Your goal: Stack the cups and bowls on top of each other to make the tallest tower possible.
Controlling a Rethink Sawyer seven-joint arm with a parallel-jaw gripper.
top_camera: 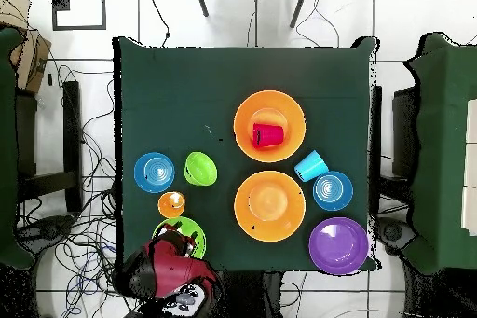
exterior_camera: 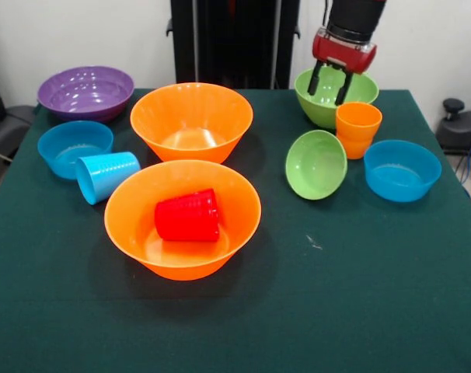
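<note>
My gripper (exterior_camera: 329, 84) hangs open and empty over the large green bowl (exterior_camera: 326, 105) at the back right. In front of that bowl an orange cup (exterior_camera: 358, 128) stands upright. A red cup (exterior_camera: 187, 216) lies on its side inside the near large orange bowl (exterior_camera: 142, 202). The light blue cup (exterior_camera: 106, 176) lies on its side beside it. A second large orange bowl (exterior_camera: 191, 120) sits behind. The purple bowl (exterior_camera: 85, 92), two small blue bowls (exterior_camera: 74, 148) (exterior_camera: 402, 169) and a tilted small green bowl (exterior_camera: 316, 163) rest singly. No tower is in view.
The dark green table (exterior_camera: 360, 295) ends close behind the large green bowl (top_camera: 191, 230) and the purple bowl (top_camera: 338, 245). In the overhead view the arm (top_camera: 168, 272) covers part of the green bowl, with the orange cup (top_camera: 171, 204) just beyond it.
</note>
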